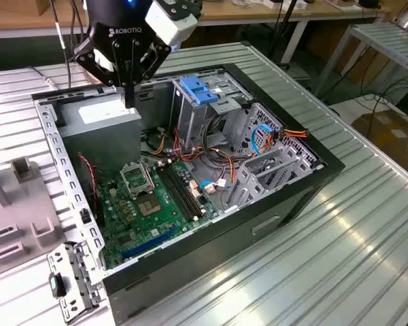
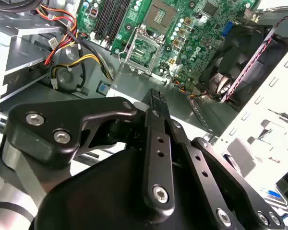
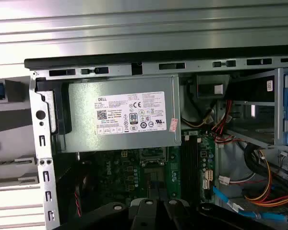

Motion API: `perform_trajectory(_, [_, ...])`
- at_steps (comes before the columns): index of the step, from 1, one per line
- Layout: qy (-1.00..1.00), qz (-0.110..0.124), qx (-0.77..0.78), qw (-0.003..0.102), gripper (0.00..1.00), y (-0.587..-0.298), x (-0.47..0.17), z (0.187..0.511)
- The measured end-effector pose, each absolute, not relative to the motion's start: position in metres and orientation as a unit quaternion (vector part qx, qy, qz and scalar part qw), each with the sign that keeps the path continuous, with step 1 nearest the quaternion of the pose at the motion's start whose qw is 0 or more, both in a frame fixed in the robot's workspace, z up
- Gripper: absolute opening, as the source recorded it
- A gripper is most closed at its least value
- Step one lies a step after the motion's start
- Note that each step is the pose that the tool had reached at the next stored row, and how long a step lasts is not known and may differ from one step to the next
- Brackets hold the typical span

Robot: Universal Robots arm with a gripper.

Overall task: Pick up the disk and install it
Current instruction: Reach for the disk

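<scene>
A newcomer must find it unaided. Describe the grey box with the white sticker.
Find the open black computer case on the ribbed metal table. Against one end wall, beside the green motherboard, sits the grey box: a plain closed metal block, unlike its neighbours, with a broad white sticker.

The exterior view looks down on a slant from high up and far back, so it sees the whole open computer case [image 1: 211,251] lying on the ribbed metal table [image 1: 367,258]. The first wrist view looks straight down from nearer, over the case edge where the grey box [image 3: 120,115] sits. The second wrist view is very close and peeks past the black gripper [image 2: 158,103] into the case. All three see the green board [image 1: 149,204], and the exterior view sees the grey box too.
</scene>
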State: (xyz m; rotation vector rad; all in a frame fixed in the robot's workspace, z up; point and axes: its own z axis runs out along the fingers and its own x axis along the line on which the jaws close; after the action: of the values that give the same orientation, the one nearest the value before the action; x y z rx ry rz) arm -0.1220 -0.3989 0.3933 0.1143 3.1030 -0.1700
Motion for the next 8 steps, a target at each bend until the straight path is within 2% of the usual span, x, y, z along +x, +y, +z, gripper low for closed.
perform_trajectory(8, [0.998,-0.055,0.037,0.016,0.11,-0.3989,-0.1243,0.3933])
